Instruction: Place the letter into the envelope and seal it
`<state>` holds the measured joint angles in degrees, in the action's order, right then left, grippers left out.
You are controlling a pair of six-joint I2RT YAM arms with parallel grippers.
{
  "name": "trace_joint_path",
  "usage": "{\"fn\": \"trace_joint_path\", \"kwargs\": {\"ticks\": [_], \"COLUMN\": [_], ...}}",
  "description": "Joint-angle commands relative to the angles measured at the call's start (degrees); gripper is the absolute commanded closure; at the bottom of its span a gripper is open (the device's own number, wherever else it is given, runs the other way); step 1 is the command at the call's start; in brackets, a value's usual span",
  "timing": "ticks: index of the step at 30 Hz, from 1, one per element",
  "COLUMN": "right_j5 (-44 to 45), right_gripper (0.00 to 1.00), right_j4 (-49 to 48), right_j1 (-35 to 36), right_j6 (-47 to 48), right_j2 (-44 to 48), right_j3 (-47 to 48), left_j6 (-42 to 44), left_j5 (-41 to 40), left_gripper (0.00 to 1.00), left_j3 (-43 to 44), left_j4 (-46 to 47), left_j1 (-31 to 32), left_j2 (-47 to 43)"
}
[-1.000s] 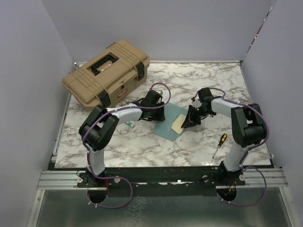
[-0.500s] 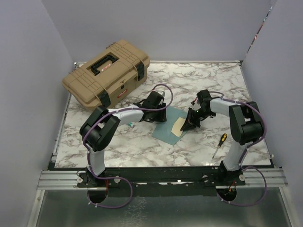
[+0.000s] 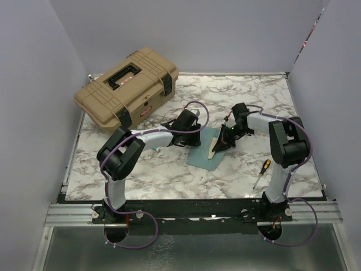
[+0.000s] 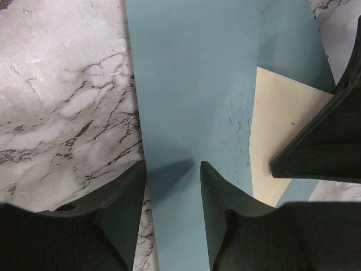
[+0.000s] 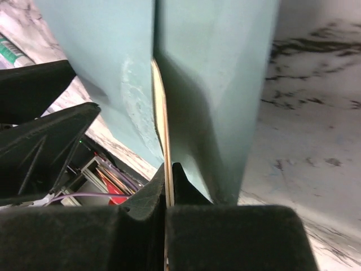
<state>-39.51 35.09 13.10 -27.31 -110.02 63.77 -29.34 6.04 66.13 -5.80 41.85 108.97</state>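
The teal envelope (image 3: 204,151) lies at the table's middle; it fills the left wrist view (image 4: 192,73). The cream letter (image 3: 213,148) sticks partly out of its right side, seen also in the left wrist view (image 4: 282,135). My right gripper (image 3: 221,142) is shut on the letter's edge, which runs edge-on between teal layers in the right wrist view (image 5: 162,113), with the gripper (image 5: 168,167) below it. My left gripper (image 3: 190,135) is open, its gripper (image 4: 172,166) straddling the envelope's left edge, one finger over the marble, the other on the teal paper.
A tan toolbox (image 3: 127,84) stands at the back left. A yellow-handled screwdriver (image 3: 261,172) lies at the front right near the right arm. A small green-and-white tube (image 3: 153,148) lies under the left forearm.
My right gripper has moved left with the letter, so less cream paper shows outside the envelope. My left gripper has shifted right along the envelope's left edge.
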Motion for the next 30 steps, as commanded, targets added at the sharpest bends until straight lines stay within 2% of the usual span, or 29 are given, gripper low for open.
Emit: {"fn": "trace_joint_path", "kwargs": {"ticks": [1,6,9,17,21,30], "right_j5": [1.6,10.1,14.4,18.8,23.3,25.9], "right_gripper": [0.96,0.64,0.52,0.53,0.56,0.62], "right_j4": [0.3,-0.9,-2.3,-12.0,-15.0,-21.8], "right_j1": [1.4,1.5,1.5,1.6,1.7,1.8], "right_j6": [1.0,0.1,-1.0,-3.9,-5.4,-8.0], "right_j2": [0.2,5.9,9.8,17.3,18.7,17.2], "right_j3": [1.9,-1.2,-2.9,-8.6,-10.8,-13.8], "left_j6": [0.5,-0.6,-1.1,-2.8,-4.1,-4.0], "left_j5": [-1.4,-3.6,-3.9,-4.3,-5.0,-7.1], "left_gripper": [0.55,0.55,0.55,0.52,0.50,0.49], "left_j3": [-1.3,-1.8,-1.6,-0.7,-0.3,1.5], "left_j4": [-4.7,-4.9,-4.9,-4.5,-3.6,-3.0], "left_j1": [0.8,0.8,0.7,0.7,0.8,0.8], "left_j2": [3.2,2.3,2.3,2.0,1.8,3.8]}}
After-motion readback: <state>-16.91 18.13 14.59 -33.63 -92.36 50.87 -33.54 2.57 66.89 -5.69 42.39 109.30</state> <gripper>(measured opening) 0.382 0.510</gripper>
